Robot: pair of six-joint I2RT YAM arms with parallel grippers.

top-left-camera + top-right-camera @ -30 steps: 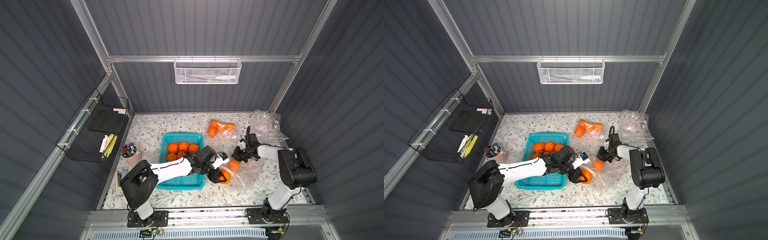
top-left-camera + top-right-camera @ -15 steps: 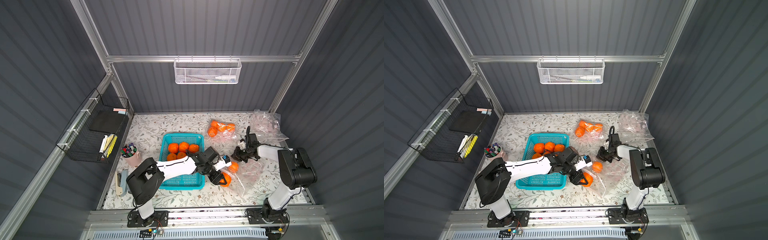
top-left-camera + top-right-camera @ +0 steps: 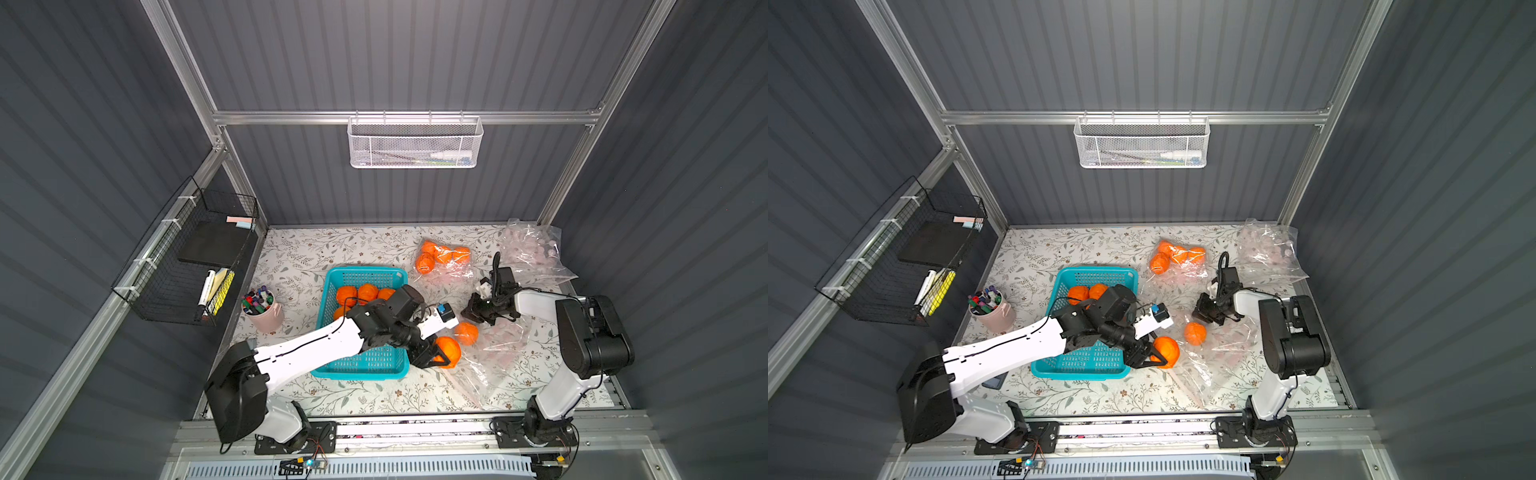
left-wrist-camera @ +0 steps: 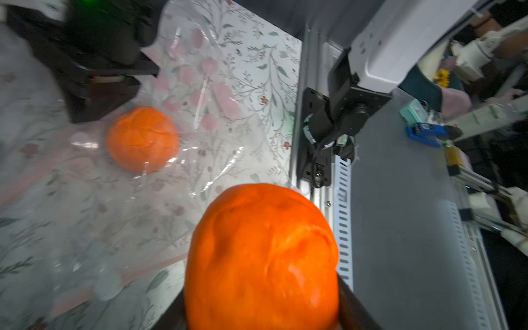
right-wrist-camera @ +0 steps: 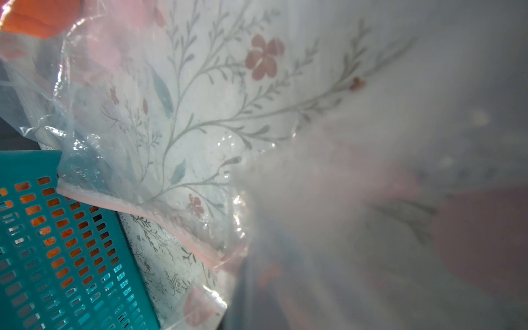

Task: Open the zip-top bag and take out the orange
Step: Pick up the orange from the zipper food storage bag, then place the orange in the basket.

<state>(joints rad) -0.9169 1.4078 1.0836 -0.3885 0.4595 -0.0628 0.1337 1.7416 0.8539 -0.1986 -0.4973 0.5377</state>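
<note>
My left gripper [image 3: 439, 356] is shut on an orange [image 3: 449, 351] [image 3: 1167, 351], just off the teal basket's front right corner, at the open edge of the zip-top bag [image 3: 498, 361]. In the left wrist view that orange [image 4: 261, 257] fills the space between the dark fingers [image 4: 351, 308]. A second orange [image 3: 466, 333] [image 4: 143, 139] lies under the clear plastic. My right gripper [image 3: 474, 314] [image 3: 1204, 312] is shut on the bag's far edge. In the right wrist view the bag's film [image 5: 171, 114] covers the lens and hides the jaws.
The teal basket [image 3: 365, 272] [image 5: 57, 243] holds several oranges. Another bag of oranges [image 3: 442, 257] and crumpled clear bags [image 3: 532, 253] lie at the back right. A pink cup of markers [image 3: 266, 316] stands left of the basket. The metal rail [image 4: 343, 200] runs along the front.
The left arm's shoulder and upper links have swung toward the front left. The held orange has risen. The right arm has not moved.
</note>
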